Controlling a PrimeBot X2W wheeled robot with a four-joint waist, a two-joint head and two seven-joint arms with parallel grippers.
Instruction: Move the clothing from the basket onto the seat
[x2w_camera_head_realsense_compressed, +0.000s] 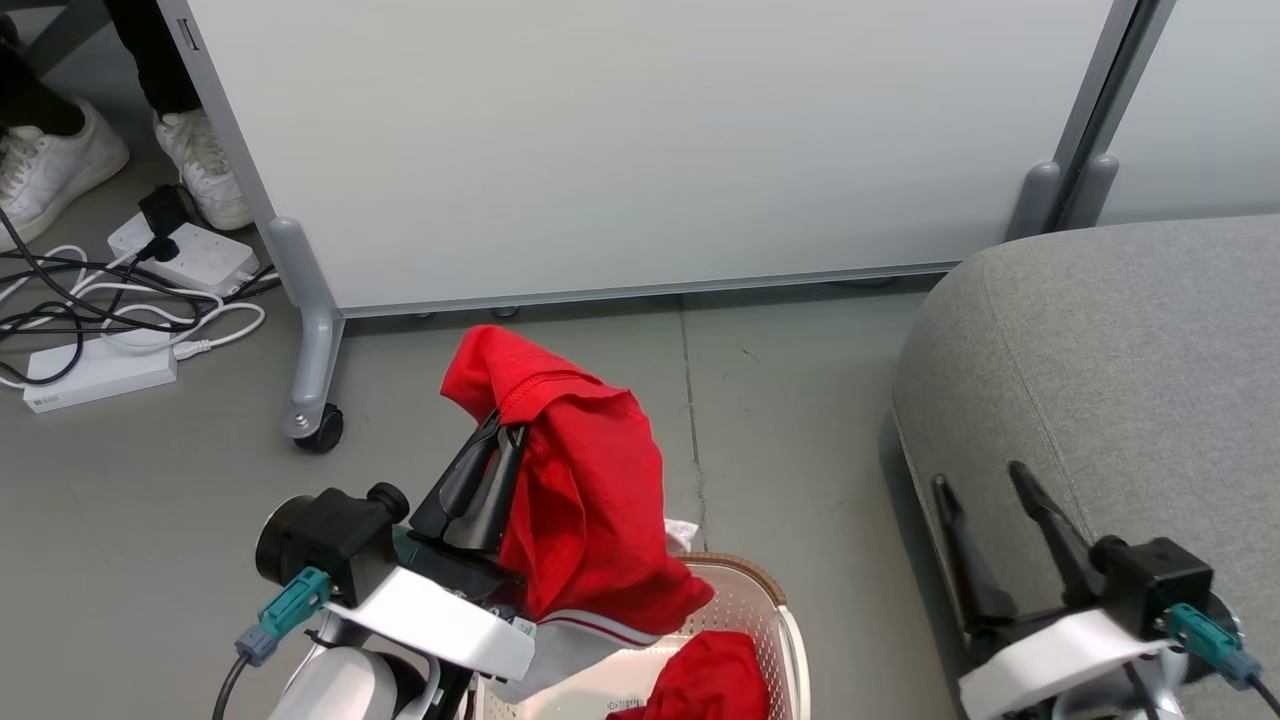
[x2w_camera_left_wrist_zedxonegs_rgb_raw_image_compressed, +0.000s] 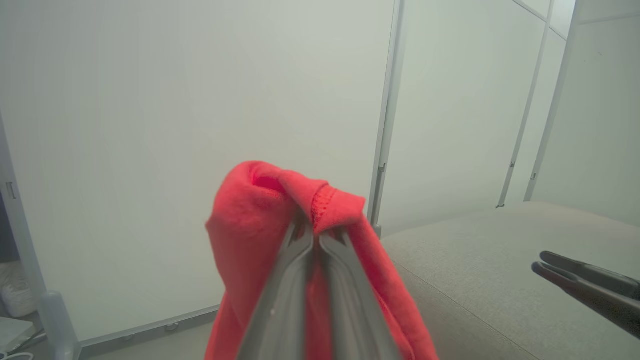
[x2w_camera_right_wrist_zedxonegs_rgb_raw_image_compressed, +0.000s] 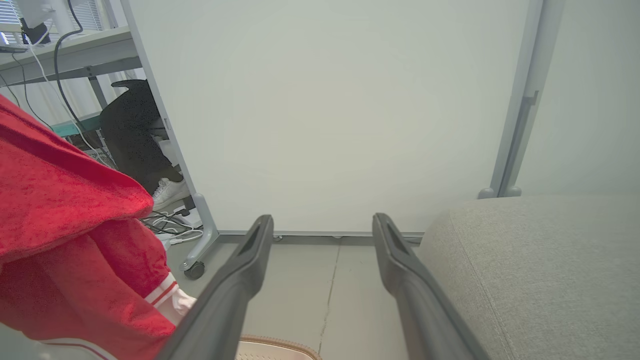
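Left wrist view has my left gripper (x2w_camera_left_wrist_zedxonegs_rgb_raw_image_compressed: 314, 231) in the middle, its two fingers pressed together on a fold of the clothing (x2w_camera_left_wrist_zedxonegs_rgb_raw_image_compressed: 240, 235). This is a bright red garment whose stitched hem bunches over my fingertips and falls away on both sides of them. In the head view it is lifted clear and hangs from that pinch past my wrist. Its lower edge, with a white panel and thin striped trim, reaches down to the basket (x2w_camera_head_realsense_compressed: 765, 590) at the bottom of the picture. A second red piece (x2w_camera_head_realsense_compressed: 715, 680) lies inside the basket on the perforated cream bottom.

My right gripper (x2w_camera_head_realsense_compressed: 978, 477) is off to the other side, its fingers spread wide with nothing between them, and it sits over the rounded front edge of the seat (x2w_camera_head_realsense_compressed: 1120, 350). The seat is a big grey cushion just to the right of the basket, with a strip of grey floor (x2w_camera_head_realsense_compressed: 800, 400) between them.

Further out, a pale partition panel (x2w_camera_head_realsense_compressed: 650, 150) stands across the back on grey legs, and a black caster (x2w_camera_head_realsense_compressed: 322, 430) shows on the nearer leg. Beyond that leg, on my far left, white power strips (x2w_camera_head_realsense_compressed: 185, 250) lie among tangled cables. A person's white shoes (x2w_camera_head_realsense_compressed: 205, 165) stand behind them
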